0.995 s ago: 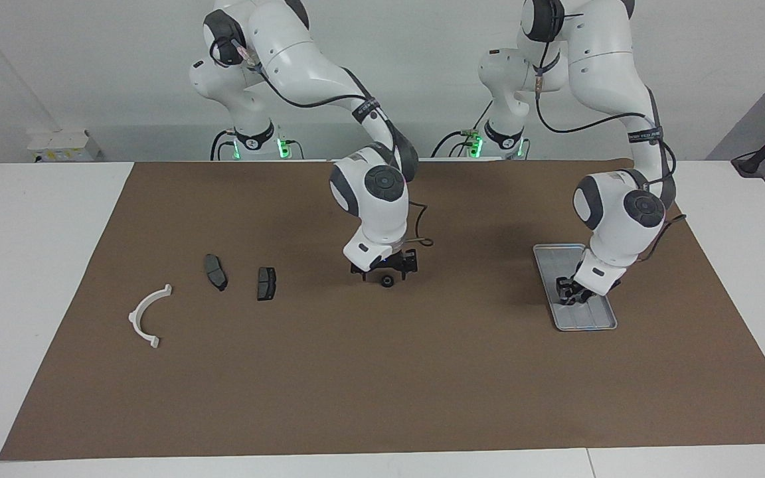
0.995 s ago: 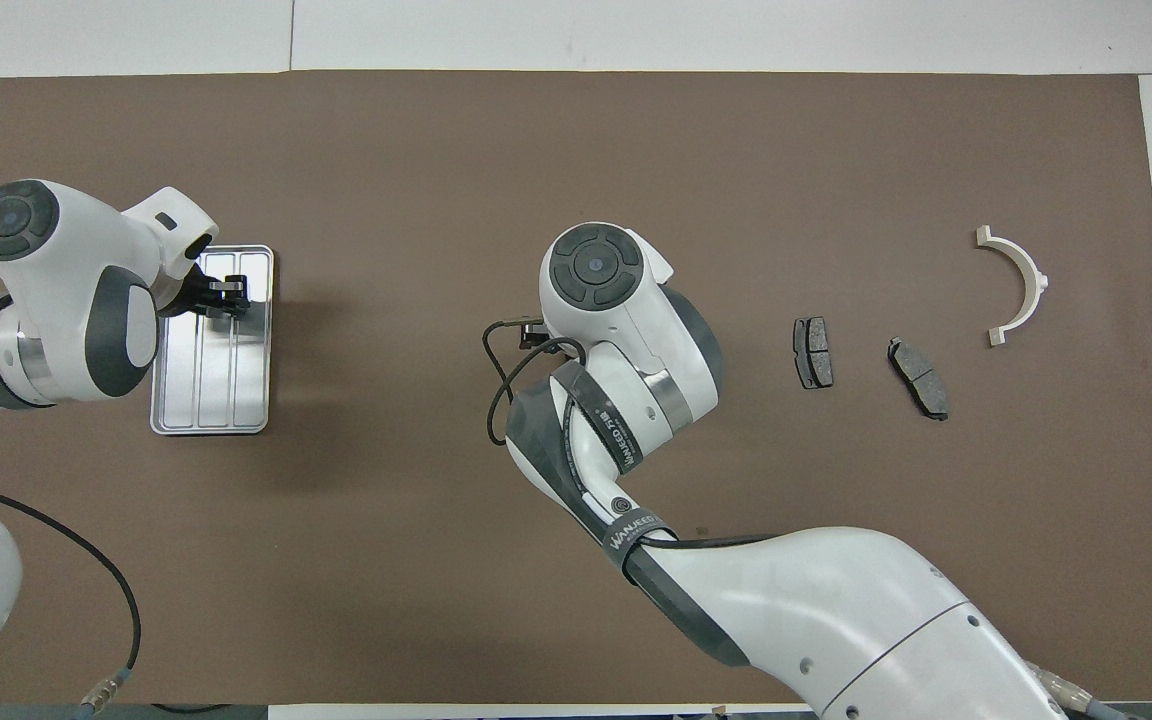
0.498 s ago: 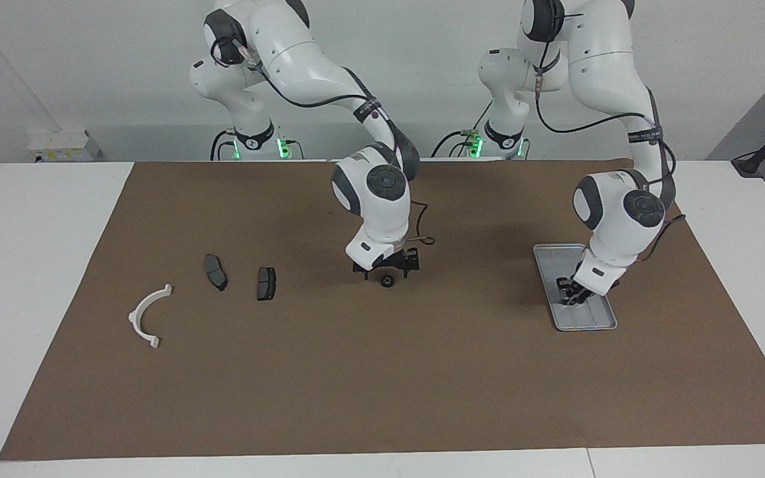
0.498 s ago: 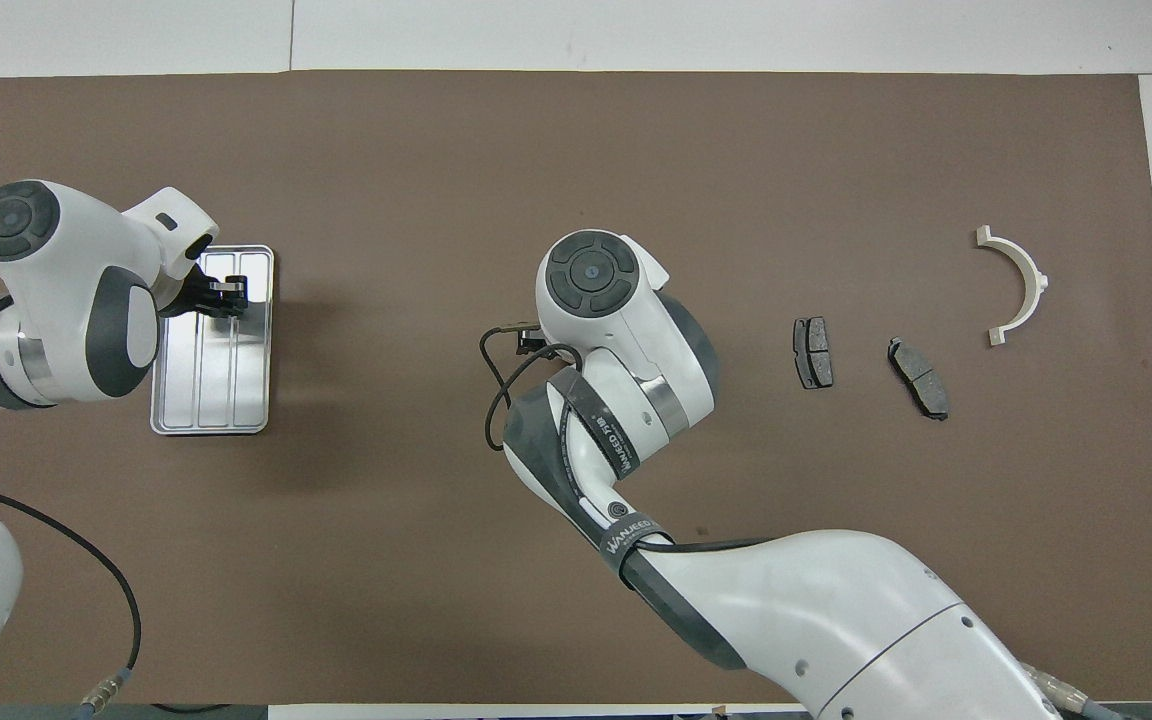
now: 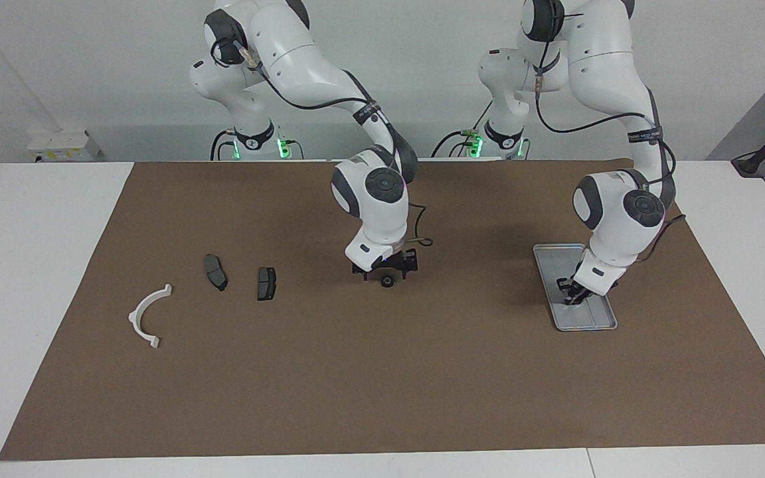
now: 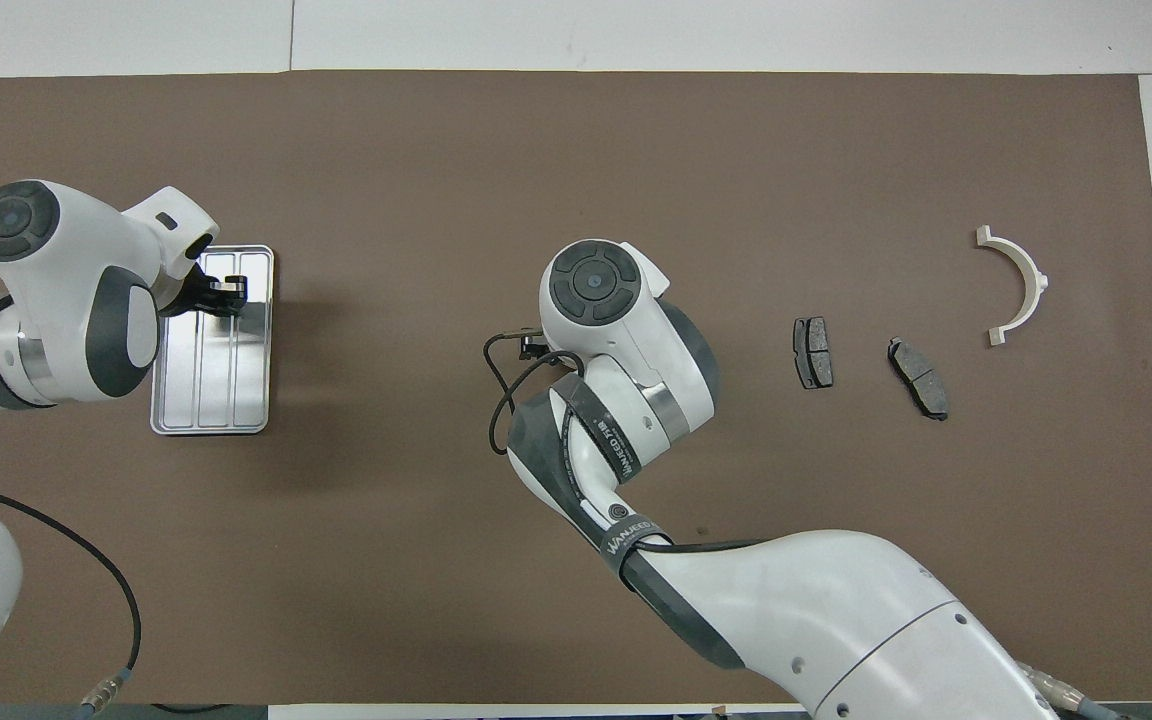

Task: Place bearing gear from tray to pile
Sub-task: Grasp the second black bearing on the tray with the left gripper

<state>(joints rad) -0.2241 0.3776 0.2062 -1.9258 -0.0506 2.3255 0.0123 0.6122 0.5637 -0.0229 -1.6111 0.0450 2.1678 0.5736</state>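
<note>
The bearing gear, small, black and round, is at the middle of the brown mat, directly under my right gripper, which is low over it; whether it is gripped I cannot tell. In the overhead view my right wrist hides both. The silver tray lies toward the left arm's end, and shows in the overhead view. My left gripper is down in it. The pile is a white bracket and two dark brake pads, toward the right arm's end.
The brown mat covers most of the white table. In the overhead view the bracket and the pads lie well apart from my right wrist.
My right wrist has shifted slightly over the gear. The gear stays on the same spot. My left gripper stays in the tray.
</note>
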